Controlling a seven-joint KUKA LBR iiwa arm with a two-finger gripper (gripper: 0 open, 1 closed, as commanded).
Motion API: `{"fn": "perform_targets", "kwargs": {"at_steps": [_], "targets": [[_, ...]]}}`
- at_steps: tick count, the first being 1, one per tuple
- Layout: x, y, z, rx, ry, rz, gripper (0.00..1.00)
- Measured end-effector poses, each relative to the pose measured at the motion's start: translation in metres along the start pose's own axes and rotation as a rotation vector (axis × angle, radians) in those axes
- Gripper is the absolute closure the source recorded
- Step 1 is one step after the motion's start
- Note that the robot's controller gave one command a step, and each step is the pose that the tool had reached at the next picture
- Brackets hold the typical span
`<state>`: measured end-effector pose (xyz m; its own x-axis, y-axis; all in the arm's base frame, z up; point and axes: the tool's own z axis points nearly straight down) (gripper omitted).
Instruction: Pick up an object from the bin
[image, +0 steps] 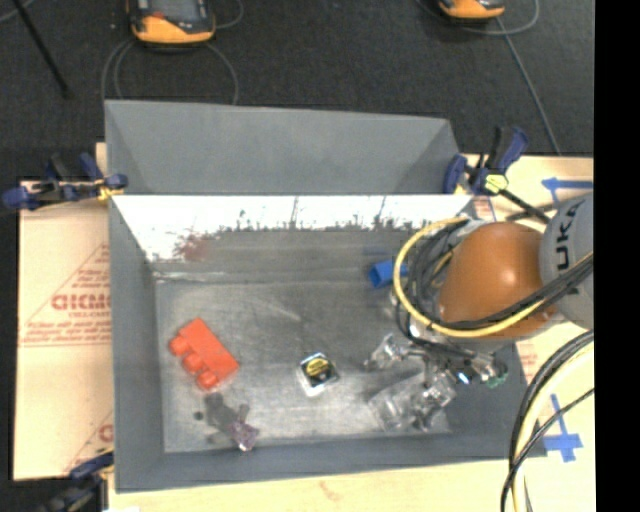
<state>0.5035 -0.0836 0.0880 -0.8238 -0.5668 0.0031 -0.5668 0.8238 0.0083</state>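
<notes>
Claw (412, 386) is low in the bin (135, 330), down at the floor by the near-right corner, under the arm's orange cover (490, 272) and looped cables (420, 262). Cannot tell if the claw is open or closed; the metal parts blur into the grey floor. Nothing visibly gripped.

Loose things, four in all, no heap:
- orange block (203, 353), chunky and stepped, toward the left wall, about mid-depth. Well apart from the claw.
- small white thing with a yellow and black top (317, 372), middle of the floor, a bit toward the near wall. Nearest loose thing to the claw, but still apart from it with bare floor between.
- dark purplish piece (230, 420), irregular, by the near wall toward the near-left corner.
- blue piece (381, 273), small, at the foot of the far wall, just beside the cables.

Progress: judged early to mid. The arm is in the bin and the claw is at floor level, so the approach looks done. No grasp confirmed, nothing lifted, and all four things lie on the floor. Left to do: close on one thing, most likely the white one if the claw shifts toward the centre, then lift clear of the rim. Which thing is the target cannot be told.
</notes>
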Motion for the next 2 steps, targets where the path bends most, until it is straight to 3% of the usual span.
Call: {"fn": "perform_targets", "kwargs": {"at_steps": [1,2], "targets": [[0.003,-0.003,-0.002,0.002,0.011,-0.002,1.0],[0.002,0.011,-0.16,0.014,-0.008,-0.186,1.0]]}}
